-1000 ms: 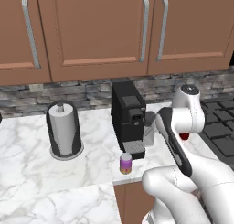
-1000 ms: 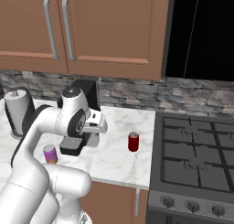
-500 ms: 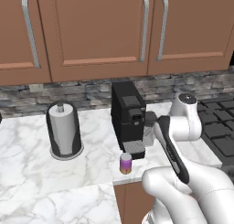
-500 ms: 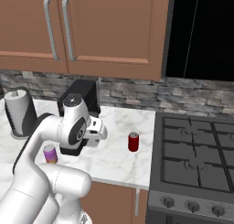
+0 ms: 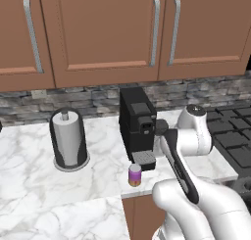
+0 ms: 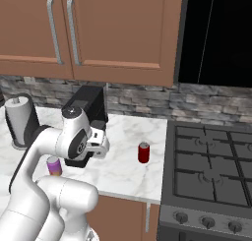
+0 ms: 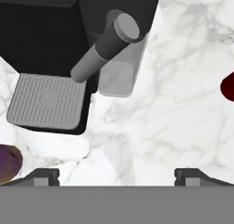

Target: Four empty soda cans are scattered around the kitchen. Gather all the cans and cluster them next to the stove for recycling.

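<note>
The white marble desk (image 6: 130, 136) runs under brown wall cabinets (image 5: 103, 33) and a stone backsplash, and its right end butts against the stove (image 6: 211, 166), a dark grey gas range with black grates and a row of front knobs. Between the stove's left edge and the black coffee machine (image 5: 136, 126) lies an open stretch of marble, and the red soda can (image 6: 143, 152) stands upright in it, apart from both and some way back from the desk's front edge. The coffee machine sits mid-desk with its ribbed grey drip tray (image 7: 48, 102) reaching toward the front edge. To its left, with bare marble between, the grey paper-towel holder (image 5: 68, 143) stands upright. The purple-pink soda can (image 5: 135, 175) stands upright just in front of the drip tray, close to the desk's front edge, where the marble steps forward on its left. The hand (image 7: 117, 175) hangs above the marble just to the stove side of the coffee machine, looking down, its fingers spread wide and holding nothing; below it is bare marble, with the drip tray and purple-pink can toward one side and the red can at the opposite edge of the hand view.
</note>
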